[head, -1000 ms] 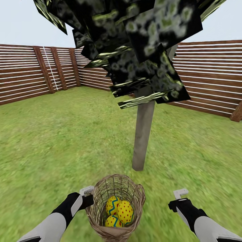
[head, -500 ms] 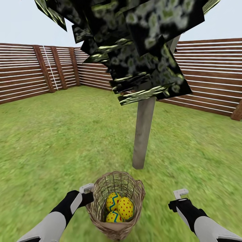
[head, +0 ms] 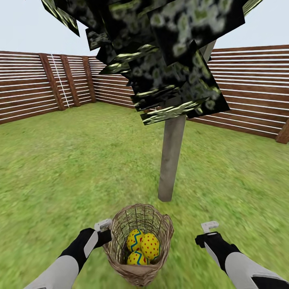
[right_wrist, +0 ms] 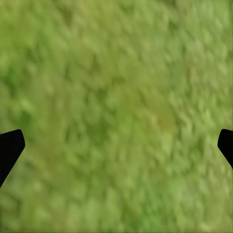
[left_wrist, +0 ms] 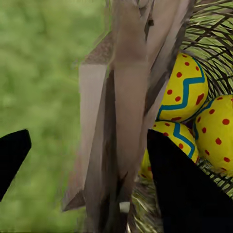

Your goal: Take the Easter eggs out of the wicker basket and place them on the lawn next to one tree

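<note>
The wicker basket point(head: 120, 228) hangs at my left gripper point(head: 105, 229), which is shut on its rim. In the left wrist view the woven rim point(left_wrist: 121, 111) stands between the gripper's dark fingers point(left_wrist: 179, 194). All three Easter eggs point(head: 143, 247) lie inside the basket, yellow with red dots and blue zigzags; they show close up in the left wrist view point(left_wrist: 187, 90). The tree point(head: 171, 160) with its grey-brown trunk stands on the lawn point(head: 60, 168) just beyond the basket. To the basket's right, my right gripper point(head: 209, 227) is open and empty above the grass point(right_wrist: 116, 97).
A brown slatted fence point(head: 28, 92) encloses the garden at the left, back and right. Dark blocky foliage point(head: 168, 52) hangs low over the trunk. Open grass stretches on both sides of the tree.
The view has hardly changed. The basket has stayed at my left gripper. My right gripper has shifted a little inward toward the basket.
</note>
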